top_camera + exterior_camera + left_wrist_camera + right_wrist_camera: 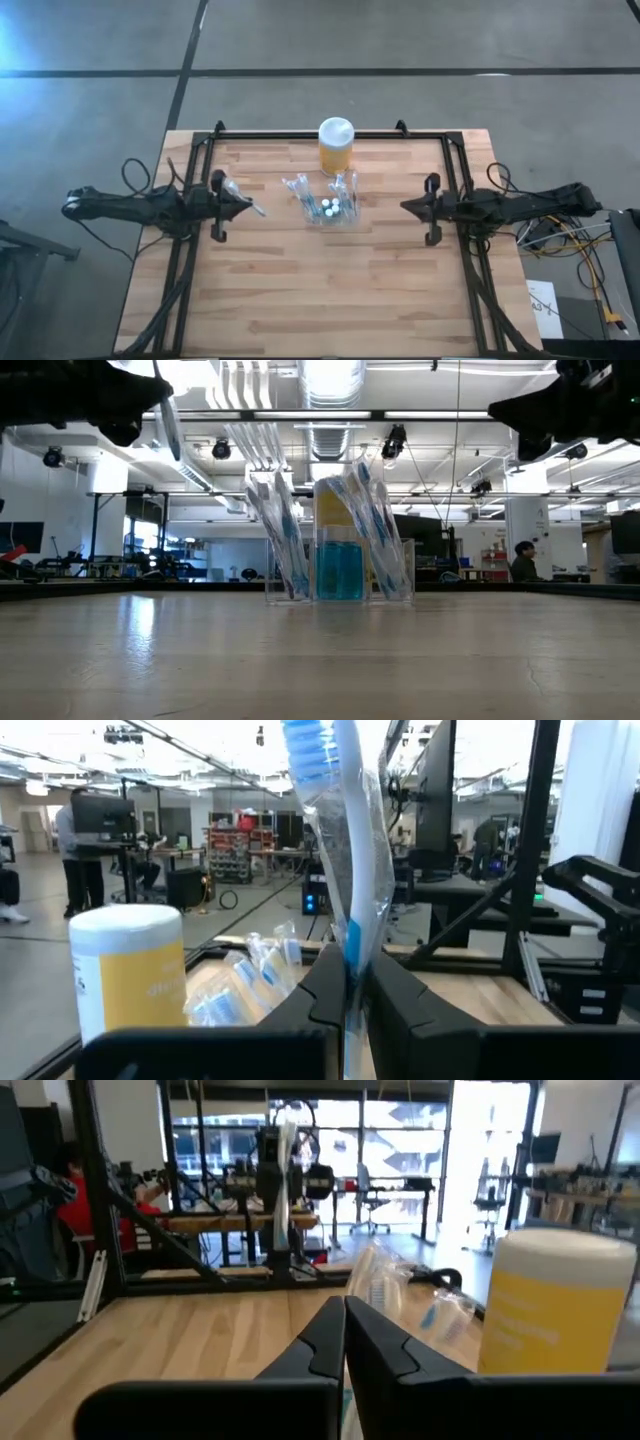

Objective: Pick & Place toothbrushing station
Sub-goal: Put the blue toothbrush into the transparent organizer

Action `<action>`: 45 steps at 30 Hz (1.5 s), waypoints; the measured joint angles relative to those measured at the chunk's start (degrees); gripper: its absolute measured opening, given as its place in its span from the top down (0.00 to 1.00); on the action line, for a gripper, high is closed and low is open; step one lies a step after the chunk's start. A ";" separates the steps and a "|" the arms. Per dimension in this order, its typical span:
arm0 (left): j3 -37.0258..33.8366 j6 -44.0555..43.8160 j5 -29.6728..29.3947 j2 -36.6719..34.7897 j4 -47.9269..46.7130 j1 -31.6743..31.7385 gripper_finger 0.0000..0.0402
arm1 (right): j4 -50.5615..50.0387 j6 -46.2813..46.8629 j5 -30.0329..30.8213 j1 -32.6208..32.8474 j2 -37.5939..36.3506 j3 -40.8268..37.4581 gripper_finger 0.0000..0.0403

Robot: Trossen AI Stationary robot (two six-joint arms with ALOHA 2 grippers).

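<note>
- We see the left tool (pixel 243 205) raised above the tabletop's (pixel 300 300) left side, clenched on a wrapped toothbrush (pixel 345 870) standing up between its fingers.
- The right tool (pixel 408 207) hangs over the right side, fingers pressed together on nothing.
- The station (pixel 328 205) stands mid-tabletop, between the two tools and apart from both.
- It holds wrapped brushes (pixel 285 535).
- A yellow jar (pixel 336 146) stands just behind the station.
</note>
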 joint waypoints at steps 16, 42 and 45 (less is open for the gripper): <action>-2.65 -0.49 6.79 -0.13 9.62 0.15 0.95 | -3.04 -3.05 -1.00 0.00 -12.31 -5.33 0.98; 5.00 -9.23 6.32 63.83 66.26 12.48 0.95 | 1.02 -5.41 -0.93 0.00 -9.86 -5.33 0.98; 8.17 -9.51 3.32 69.66 66.00 12.46 0.95 | 0.99 -5.40 -0.93 0.00 -9.86 -5.33 0.98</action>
